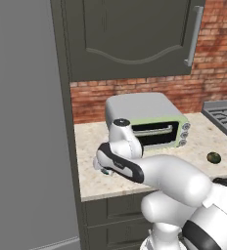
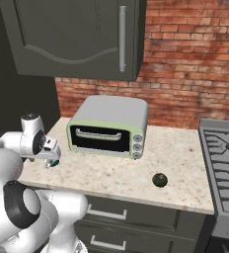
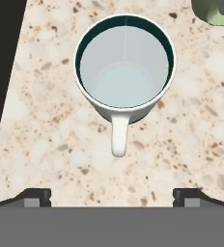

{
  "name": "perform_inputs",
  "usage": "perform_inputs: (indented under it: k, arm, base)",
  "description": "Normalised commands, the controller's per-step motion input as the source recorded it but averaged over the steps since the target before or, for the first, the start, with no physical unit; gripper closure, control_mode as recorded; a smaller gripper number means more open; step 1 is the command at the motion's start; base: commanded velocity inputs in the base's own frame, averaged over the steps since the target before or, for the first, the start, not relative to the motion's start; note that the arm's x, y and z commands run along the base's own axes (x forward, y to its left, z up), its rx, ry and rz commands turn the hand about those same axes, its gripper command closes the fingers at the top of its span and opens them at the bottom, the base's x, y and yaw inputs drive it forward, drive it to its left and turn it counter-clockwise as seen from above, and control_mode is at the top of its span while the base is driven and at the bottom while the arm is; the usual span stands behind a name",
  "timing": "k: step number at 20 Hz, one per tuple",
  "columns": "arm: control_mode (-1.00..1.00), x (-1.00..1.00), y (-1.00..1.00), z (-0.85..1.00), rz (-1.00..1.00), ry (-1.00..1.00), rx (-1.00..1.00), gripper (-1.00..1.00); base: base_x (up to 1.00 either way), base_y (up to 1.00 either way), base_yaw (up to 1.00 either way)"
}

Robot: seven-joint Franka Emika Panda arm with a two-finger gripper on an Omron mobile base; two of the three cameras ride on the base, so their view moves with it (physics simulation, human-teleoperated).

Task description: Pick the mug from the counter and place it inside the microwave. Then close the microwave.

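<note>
Gripper [image 3: 112, 195]: poised above the counter near its left end, pointing down; the two dark fingertips [image 3: 34, 195] stand wide apart with nothing between them.
Mug [image 3: 125, 67]: upright on the counter directly under the hand, seen from above, white rim, teal inner wall, pale bottom; its handle points toward the fingertips. In the right base view just a dark sliver of it [image 2: 52, 163] peeks out under the hand, so its outline there is hard to judge.
Counter [image 2: 106, 173]: beige speckled stone over dark drawers; the mug sits near its left front part.
Dark round object [image 2: 159, 179]: lies on the counter toward the front, well apart from the mug, to the right.
Toaster oven [image 2: 109, 127]: pale green and grey, knobs at its right, standing behind and to the right of the mug.
Stove [image 2: 225, 158]: at the counter's right end.
Wall cabinet [image 2: 77, 34]: dark, above the toaster oven.
Brick wall [image 2: 185, 59]: red, at the back.
</note>
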Motion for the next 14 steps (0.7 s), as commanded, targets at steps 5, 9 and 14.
perform_inputs:
  k: [5, 9, 14]
  arm:
    - [-1.0, 0.08, -0.18, 0.0, 0.0, 0.0, 0.0, -1.0]
    - [-1.0, 0.12, -0.05, 0.0, 0.0, 0.0, 0.0, -1.0]
    - [-1.0, 0.13, 0.01, -0.03, 0.0, 0.0, 0.0, -1.0]
  base:
    - [0.0, 0.0, 0.0]
    - [0.0, 0.0, 0.0]
    - [0.0, 0.0, 0.0]
